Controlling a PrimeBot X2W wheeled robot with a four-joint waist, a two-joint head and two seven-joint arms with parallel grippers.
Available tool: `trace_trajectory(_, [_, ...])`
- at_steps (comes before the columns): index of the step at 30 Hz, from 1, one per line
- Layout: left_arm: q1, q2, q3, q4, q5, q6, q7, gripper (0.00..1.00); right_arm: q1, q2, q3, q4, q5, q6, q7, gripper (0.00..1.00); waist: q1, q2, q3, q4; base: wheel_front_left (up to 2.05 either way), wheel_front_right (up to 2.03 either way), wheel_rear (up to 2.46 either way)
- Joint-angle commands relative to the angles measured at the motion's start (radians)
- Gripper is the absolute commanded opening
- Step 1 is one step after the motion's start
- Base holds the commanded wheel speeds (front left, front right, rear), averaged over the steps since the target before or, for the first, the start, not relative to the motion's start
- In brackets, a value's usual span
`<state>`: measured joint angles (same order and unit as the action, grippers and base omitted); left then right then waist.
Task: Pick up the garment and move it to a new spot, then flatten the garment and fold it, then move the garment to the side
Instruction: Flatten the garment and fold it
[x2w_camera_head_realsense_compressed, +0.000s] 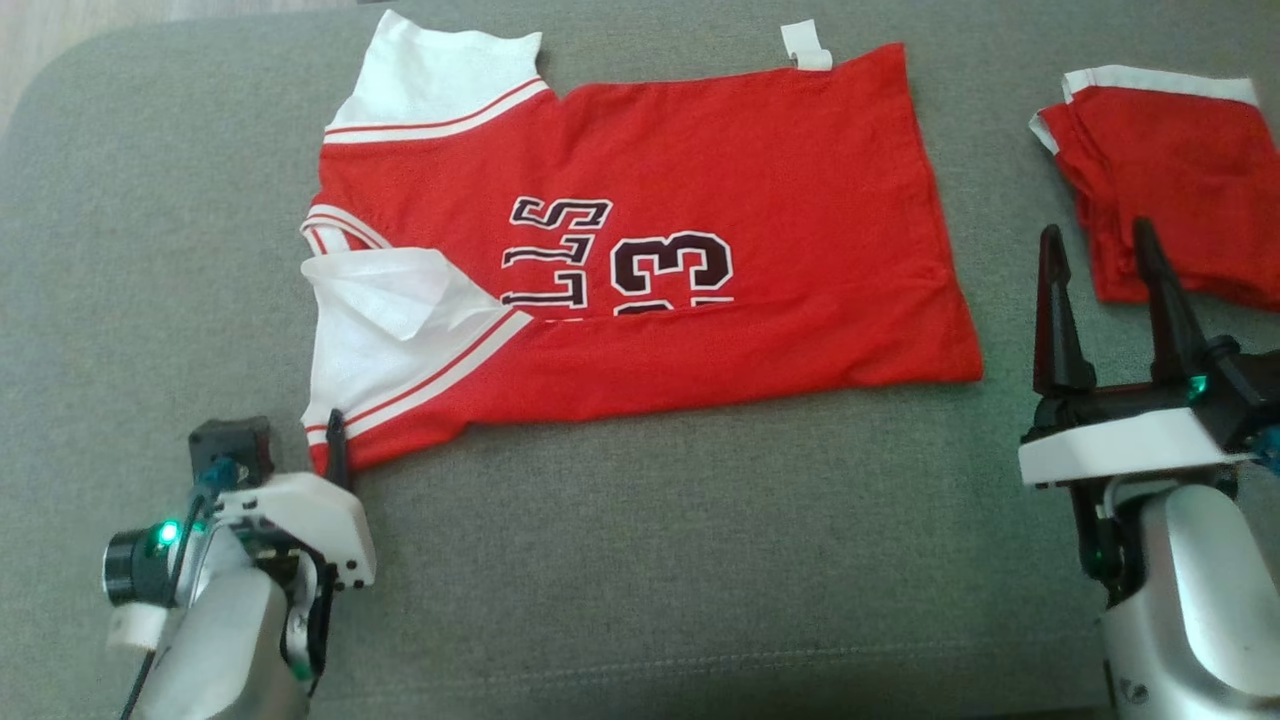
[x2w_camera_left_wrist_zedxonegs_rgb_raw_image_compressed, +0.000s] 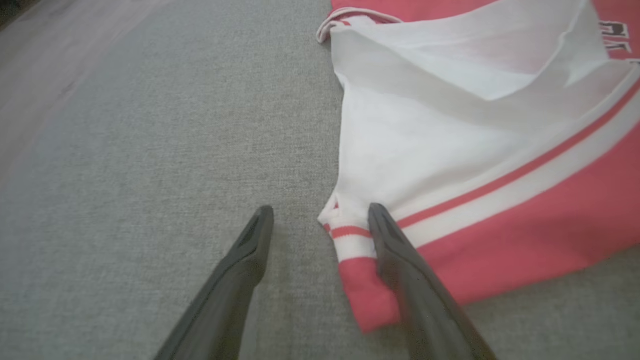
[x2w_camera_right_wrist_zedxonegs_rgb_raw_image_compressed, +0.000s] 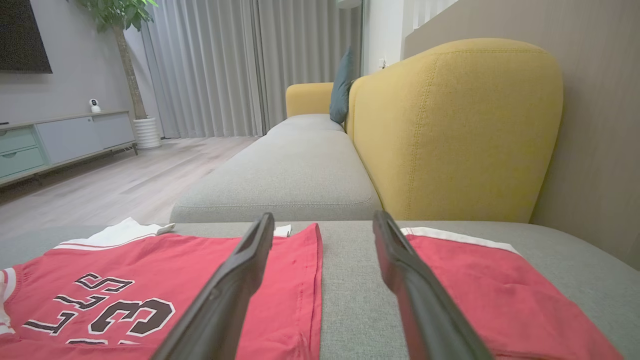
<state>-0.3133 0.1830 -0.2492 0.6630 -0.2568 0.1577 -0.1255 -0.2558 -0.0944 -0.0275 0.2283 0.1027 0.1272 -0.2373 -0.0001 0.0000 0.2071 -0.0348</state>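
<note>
We are working on jersey (x2w_camera_head_realsense_compressed: 700, 250), lying half-folded on grey cushion (x2w_camera_head_realsense_compressed: 650, 560). Left gripper (x2w_camera_left_wrist_zedxonegs_rgb_raw_image_compressed: 320, 215) spread wide, straddling near sleeve corner (x2w_camera_left_wrist_zedxonegs_rgb_raw_image_compressed: 350, 235); we are aiming to pinch all layers. Right gripper (x2w_camera_head_realsense_compressed: 1095, 235) released, empty, hovering beside hem.

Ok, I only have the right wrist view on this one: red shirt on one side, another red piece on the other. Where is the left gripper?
Observer: The left gripper is open at the shirt's near sleeve corner, one finger over the cuff, the other over bare cushion.
Operator: Is the shirt flat at that end?
Observer: No, a white flap lies folded over onto the red front.
Operator: And the print?
Observer: The shirt's near side is folded up over the bottom of the number.
</note>
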Motion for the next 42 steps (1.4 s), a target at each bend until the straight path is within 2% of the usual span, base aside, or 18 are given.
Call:
trace_trajectory(1, [-0.036, 0.031, 0.026, -0.002, 0.001, -0.001, 0.013, 1.00, -0.028, 0.008, 0.026, -0.029, -0.005, 0.003, -0.001, 1.00, 0.0001, 0.0000, 0.000, -0.003, 0.00, 0.00, 0.00])
trace_trajectory(9, [-0.046, 0.021, -0.011, 0.051, -0.021, -0.072, 0.064, 1.00, -0.034, 0.006, 0.019, -0.017, -0.012, 0.003, 0.011, 1.00, 0.0001, 0.0000, 0.003, -0.009, 0.00, 0.00, 0.00])
trace_trajectory(10, [-0.047, 0.019, -0.019, 0.056, -0.022, -0.082, 0.071, 0.64, -0.036, 0.006, 0.017, -0.016, -0.015, 0.003, 0.013, 1.00, 0.0001, 0.0000, 0.003, -0.008, 0.00, 0.00, 0.00])
trace_trajectory(11, [-0.048, 0.016, -0.026, 0.058, -0.024, -0.091, 0.079, 0.09, -0.037, 0.006, 0.015, -0.014, -0.017, 0.003, 0.016, 1.00, 0.0001, 0.0000, 0.003, -0.007, 0.00, 0.00, 0.00])
trace_trajectory(12, [-0.048, 0.013, -0.030, 0.058, -0.027, -0.099, 0.085, 0.00, -0.038, 0.007, 0.012, -0.012, -0.020, 0.003, 0.019, 1.00, 0.0001, 0.0000, 0.003, -0.007, 0.00, 0.00, 0.00])
trace_trajectory(16, [-0.054, 0.011, -0.031, 0.042, -0.033, -0.101, 0.063, 0.00, -0.040, 0.014, 0.002, 0.007, -0.033, 0.003, 0.049, 1.00, 0.0001, 0.0000, 0.003, -0.001, 0.00, 0.00, 0.00])
trace_trajectory(20, [-0.073, 0.017, -0.017, 0.002, -0.028, -0.072, 0.001, 0.00, -0.043, 0.026, -0.010, 0.052, -0.036, 0.003, 0.104, 1.00, 0.0001, 0.0000, 0.004, 0.012, 0.00, 0.00, 0.00])
trace_trajectory(23, [-0.087, 0.021, -0.015, -0.044, -0.017, -0.056, -0.051, 0.00, -0.054, 0.037, -0.034, 0.100, -0.011, 0.003, 0.154, 1.00, 0.0001, 0.0000, 0.007, 0.024, 0.00, 0.00, 0.00])
trace_trajectory(30, [-0.099, 0.016, -0.034, -0.142, 0.001, -0.050, -0.100, 0.00, -0.113, 0.044, -0.072, 0.255, 0.075, 0.003, 0.275, 1.00, 0.0001, 0.0000, 0.024, 0.055, 0.00, 0.00, 0.00])
trace_trajectory(42, [-0.091, 0.021, -0.037, -0.208, 0.000, -0.035, -0.117, 0.00, -0.195, 0.044, -0.022, 0.452, 0.127, 0.003, 0.299, 1.00, 0.0001, 0.0000, 0.046, 0.079, 0.00, 0.00, 0.00])
